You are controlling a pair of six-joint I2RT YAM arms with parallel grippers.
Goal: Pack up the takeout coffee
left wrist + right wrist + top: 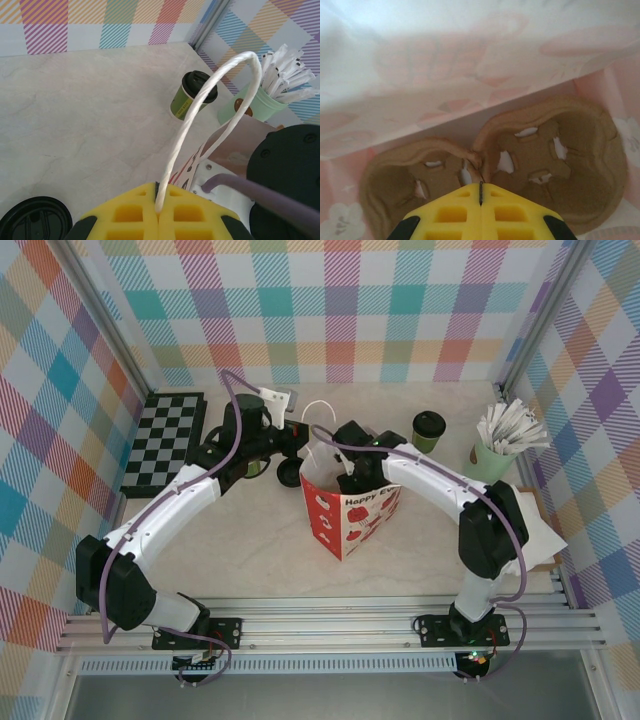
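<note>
The left jaws are shut on the bag's (345,515) handle (174,147) and the right jaws on the cup tray (550,150) inside it; seat that tray flat for the coffee (428,430), which stands near the tabletop's (250,540) far right corner.

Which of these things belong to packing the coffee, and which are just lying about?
In the job: takeout coffee, gift bag, its rope handle, cardboard cup carrier.
Just lying about: checkerboard, mint cup of sticks, loose black lid.
</note>
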